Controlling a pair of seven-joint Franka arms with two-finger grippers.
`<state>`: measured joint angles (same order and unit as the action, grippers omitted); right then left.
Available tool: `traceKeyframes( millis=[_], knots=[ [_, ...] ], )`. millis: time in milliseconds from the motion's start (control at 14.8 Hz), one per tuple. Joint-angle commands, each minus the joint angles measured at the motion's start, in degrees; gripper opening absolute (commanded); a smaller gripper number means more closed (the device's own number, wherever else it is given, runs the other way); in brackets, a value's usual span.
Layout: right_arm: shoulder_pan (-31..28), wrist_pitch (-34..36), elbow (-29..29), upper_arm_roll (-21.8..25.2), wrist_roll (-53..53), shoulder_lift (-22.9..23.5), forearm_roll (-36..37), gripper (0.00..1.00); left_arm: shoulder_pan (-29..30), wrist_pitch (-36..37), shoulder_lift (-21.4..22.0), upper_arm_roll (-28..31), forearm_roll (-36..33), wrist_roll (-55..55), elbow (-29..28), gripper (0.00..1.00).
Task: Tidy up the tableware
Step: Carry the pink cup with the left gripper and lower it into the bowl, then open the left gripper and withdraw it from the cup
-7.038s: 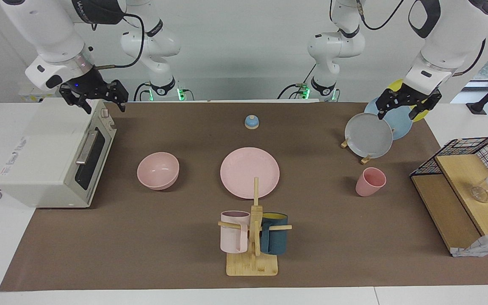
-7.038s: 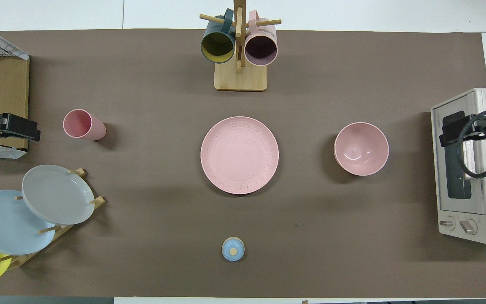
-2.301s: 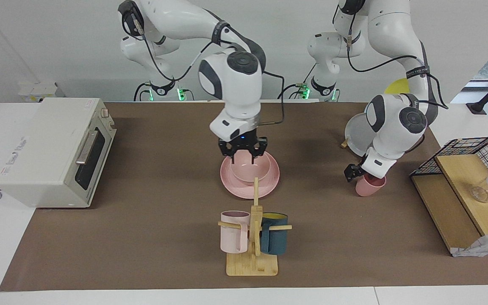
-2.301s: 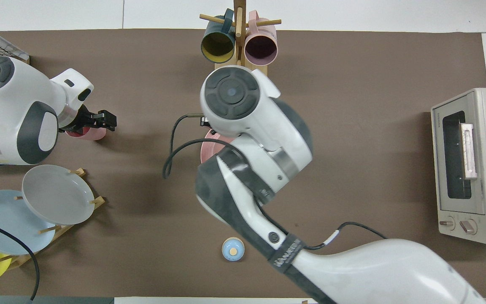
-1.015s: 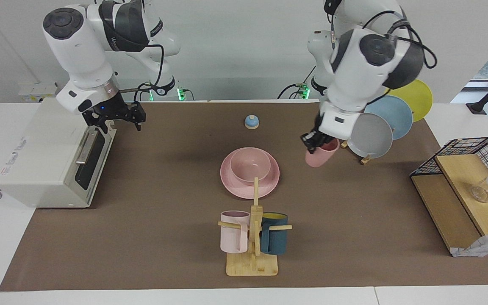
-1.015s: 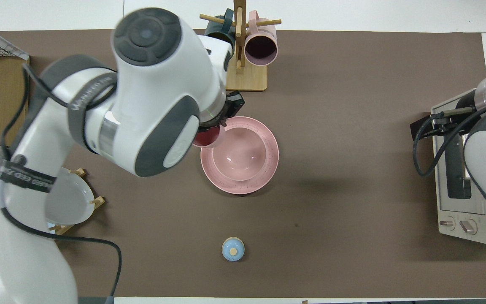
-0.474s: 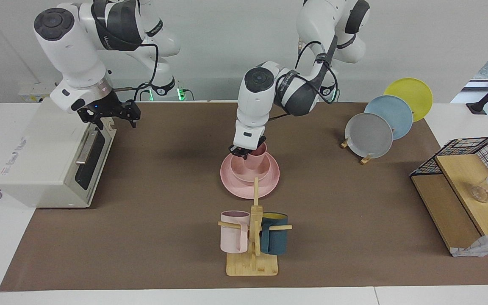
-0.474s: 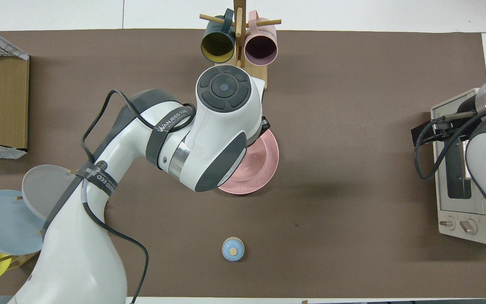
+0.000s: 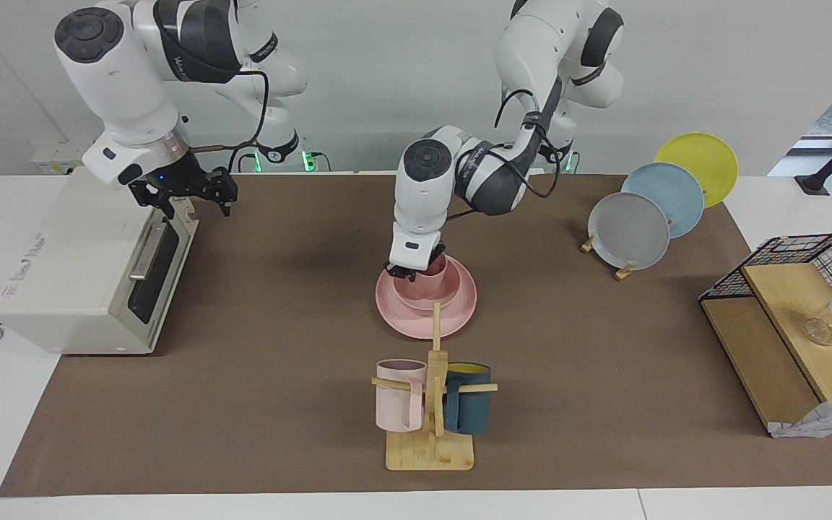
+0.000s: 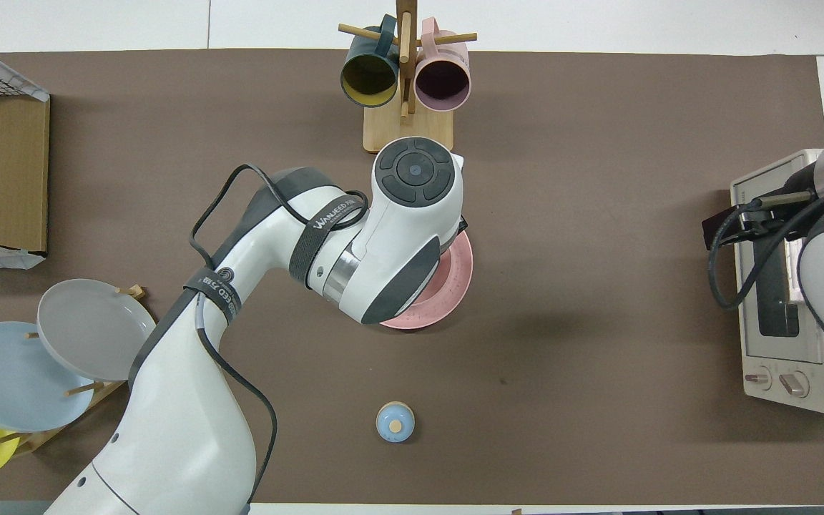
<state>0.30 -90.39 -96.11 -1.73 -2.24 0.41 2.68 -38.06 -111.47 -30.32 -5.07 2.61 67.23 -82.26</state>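
Compared with half a second ago, your left gripper (image 9: 416,270) has shifted a little toward the right arm's end of the table and come lower, so the small matte pale-pink tapered cup (image 9: 433,270) now sits down inside the smaller matte pale-pink round bowl (image 9: 427,292) rather than above its rim. A second ago that cup was in the air beside the grey plate; seven seconds ago it stood alone on the brown mat (image 9: 279,375) toward the left arm's end.

The left gripper's fingers pinch the cup at its rim, on the side toward the right arm's end. The cup stands roughly upright with its opening up, and only its upper part shows above the bowl's edge. The bowl rests in the middle of the wide flat matte pale-pink round plate (image 9: 459,314), which lies at the centre of the mat, just nearer to the robots than the wooden mug tree (image 9: 432,404). In the overhead view the left arm covers the bowl and cup, and you see only a crescent of the plate (image 10: 455,286).

Your right gripper (image 9: 186,191) hangs over the top front corner of the white toaster oven (image 9: 76,267), barely moved from half a second ago, with its fingers spread and holding nothing.
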Motion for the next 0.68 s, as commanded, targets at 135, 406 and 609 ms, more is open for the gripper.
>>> traceKeyframes(
  millis=[135, 406, 609],
  knots=[
    [-1.44, 0.03, 0.12, -0.38, -1.98, -0.67, -1.18, 1.00, -0.97, -0.33, 0.61, 0.93, -3.66, 0.71, -0.45, 1.00],
    [-1.97, 5.39, 4.61, -0.38, -1.54, 0.91, -1.18, 1.00, 3.67, 5.19, 7.71, 1.20, -3.58, -3.14, -0.53, 1.00],
    [-2.40, 5.22, 4.79, -0.29, -1.54, 0.91, -1.36, 1.00, 8.94, 12.13, 14.74, 1.37, -3.05, -8.24, -0.36, 1.00]
  ],
)
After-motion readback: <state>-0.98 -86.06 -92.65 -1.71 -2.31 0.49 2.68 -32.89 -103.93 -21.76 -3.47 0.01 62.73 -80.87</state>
